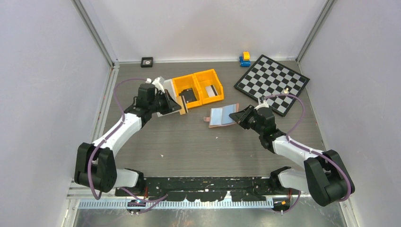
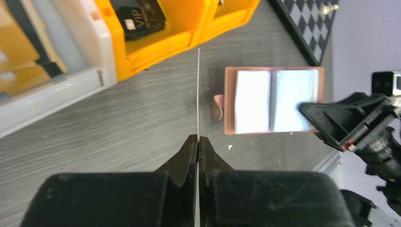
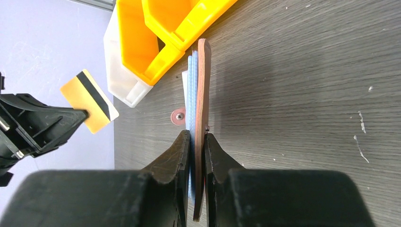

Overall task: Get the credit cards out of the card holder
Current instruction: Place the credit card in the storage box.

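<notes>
The card holder (image 1: 221, 115) is held open above the table, a tan-pink wallet with glossy pockets facing up. My right gripper (image 1: 237, 117) is shut on its right edge; in the right wrist view the jaws (image 3: 197, 135) clamp the leather flap (image 3: 203, 85) and the pale blue pockets. My left gripper (image 1: 178, 107) is shut on one credit card (image 1: 183, 108), held left of the wallet near the orange bins. That card shows edge-on as a thin white line (image 2: 198, 90) rising from the shut fingertips (image 2: 197, 138). From the right wrist it looks tan-yellow with a dark stripe (image 3: 90, 100).
Two joined orange bins (image 1: 197, 81) stand behind the wallet; the left holds a black card (image 1: 188, 96), the right another card (image 1: 213, 90). A white tray (image 1: 161, 85) sits beside them. A checkerboard (image 1: 272, 84) lies at back right, with a small blue-yellow toy (image 1: 245, 58) behind it.
</notes>
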### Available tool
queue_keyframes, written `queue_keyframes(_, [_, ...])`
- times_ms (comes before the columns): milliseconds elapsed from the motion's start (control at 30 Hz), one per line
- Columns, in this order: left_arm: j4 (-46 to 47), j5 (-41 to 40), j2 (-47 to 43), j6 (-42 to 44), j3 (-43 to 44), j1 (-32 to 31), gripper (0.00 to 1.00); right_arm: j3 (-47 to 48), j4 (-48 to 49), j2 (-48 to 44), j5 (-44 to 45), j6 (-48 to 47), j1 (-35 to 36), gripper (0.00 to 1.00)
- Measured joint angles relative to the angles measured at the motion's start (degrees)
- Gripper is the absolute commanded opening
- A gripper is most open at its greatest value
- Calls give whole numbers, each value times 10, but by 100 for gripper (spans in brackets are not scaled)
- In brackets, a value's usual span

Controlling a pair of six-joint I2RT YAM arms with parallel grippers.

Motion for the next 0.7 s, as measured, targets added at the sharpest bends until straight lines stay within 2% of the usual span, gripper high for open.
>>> queue_keyframes(233, [-115, -73, 35, 47, 103, 3, 0, -1, -2, 0, 2, -1, 0, 0])
queue_keyframes(367, [-140, -101, 72, 61, 147, 19, 0, -1, -5, -5, 5, -5, 0, 1])
queue_keyframes(700, [-205, -93, 209, 80, 253, 81, 0, -2, -9, -11, 8, -9, 0, 1])
